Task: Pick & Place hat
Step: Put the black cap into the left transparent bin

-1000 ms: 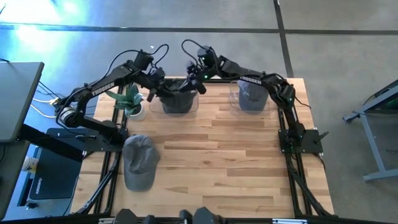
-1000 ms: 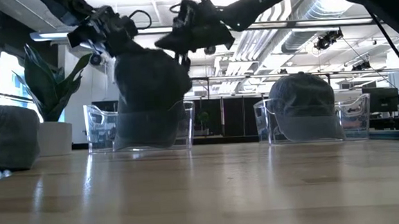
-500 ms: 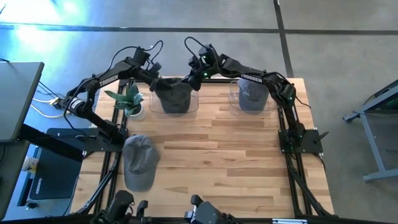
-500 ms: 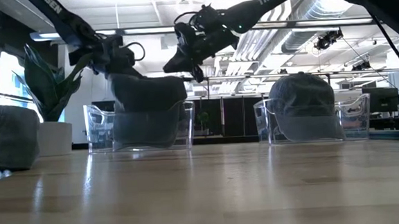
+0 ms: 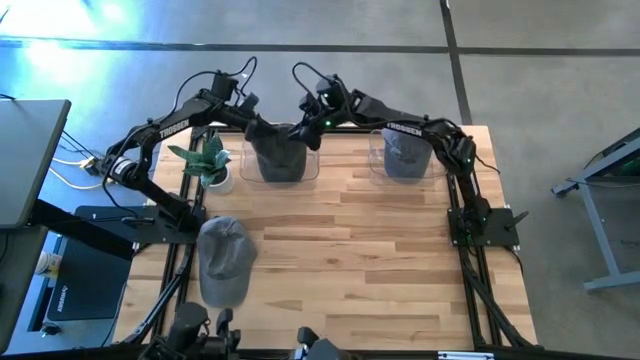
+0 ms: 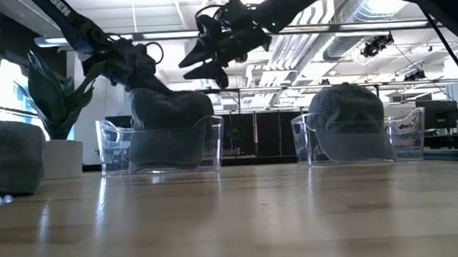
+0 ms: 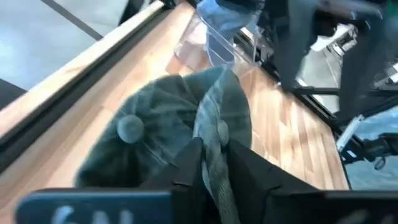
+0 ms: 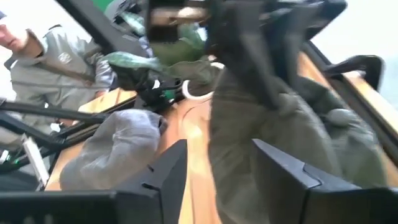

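Observation:
A dark grey hat (image 5: 283, 155) sits crown up in a clear bin (image 6: 115, 147) at the table's far edge, left of the middle. My left gripper (image 5: 252, 124) stands over the hat's left side, shut on a raised fold of it. My right gripper (image 5: 312, 122) hangs open above the hat's right side (image 6: 201, 66), its fingers apart and clear of the cloth; in the right wrist view the hat (image 8: 249, 130) lies beyond them. My left gripper pinches a raised fold of the hat's cloth (image 7: 214, 134) between its two fingers, beside the crown's top button (image 7: 130, 127). The fingers slant down from the table's far left. The hat rests in the bin, and the fold is drawn up toward the fingers.
A second clear bin (image 5: 372, 150) at the far right holds another grey hat (image 5: 405, 152). A third hat (image 5: 222, 258) lies on the table's near left. A plant in a white pot (image 5: 210, 165) stands left of the bins. A person (image 8: 37, 62) shows beyond the table.
Both grippers have lowered the hat from above the bin into it. My right gripper has then opened, let go of the hat's right side and come down a little. My left gripper has moved down and toward the far side, keeping its fold.

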Controlling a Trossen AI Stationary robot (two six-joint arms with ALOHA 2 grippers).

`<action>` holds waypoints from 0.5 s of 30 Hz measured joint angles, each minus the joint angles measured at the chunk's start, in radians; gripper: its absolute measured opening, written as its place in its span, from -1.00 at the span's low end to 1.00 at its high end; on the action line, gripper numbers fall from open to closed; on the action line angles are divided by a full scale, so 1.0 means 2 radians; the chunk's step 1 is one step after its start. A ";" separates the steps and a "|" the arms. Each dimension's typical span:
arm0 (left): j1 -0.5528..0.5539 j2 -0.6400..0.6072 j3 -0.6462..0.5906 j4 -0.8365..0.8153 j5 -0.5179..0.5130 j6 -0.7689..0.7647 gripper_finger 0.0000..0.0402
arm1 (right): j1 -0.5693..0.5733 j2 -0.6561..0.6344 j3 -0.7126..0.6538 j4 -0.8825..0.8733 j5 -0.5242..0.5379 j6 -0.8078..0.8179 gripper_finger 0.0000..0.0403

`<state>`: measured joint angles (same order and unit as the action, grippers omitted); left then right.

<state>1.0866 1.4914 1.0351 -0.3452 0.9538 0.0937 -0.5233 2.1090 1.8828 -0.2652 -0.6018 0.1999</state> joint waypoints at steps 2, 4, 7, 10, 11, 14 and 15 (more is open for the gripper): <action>0.002 0.000 0.000 0.007 -0.004 -0.006 -0.51 | 0.007 0.000 0.000 0.000 -0.006 -0.010 -0.12; 0.009 0.000 0.000 0.007 -0.002 -0.014 -0.40 | 0.014 0.000 0.000 -0.002 -0.004 -0.011 -0.09; 0.021 -0.005 0.001 0.007 0.020 -0.028 -0.30 | 0.020 0.002 0.000 -0.004 0.020 -0.012 -0.09; 0.027 -0.007 0.014 0.000 0.043 -0.037 -0.26 | 0.020 0.003 0.000 -0.007 0.033 -0.008 -0.13; 0.029 -0.012 0.019 -0.001 0.052 -0.038 -0.25 | 0.019 0.003 0.000 -0.007 0.038 -0.003 -0.15; 0.033 -0.031 0.040 -0.010 0.065 -0.038 -0.25 | 0.011 0.003 0.000 -0.010 0.040 0.009 -0.20; 0.033 -0.037 0.045 -0.018 0.067 -0.036 -0.25 | 0.009 0.006 0.000 -0.014 0.043 0.008 -0.22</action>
<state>1.1530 1.4174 1.1260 -0.3818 1.0878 0.0223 -0.5054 2.1203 1.8835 -0.2926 -0.5164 0.2160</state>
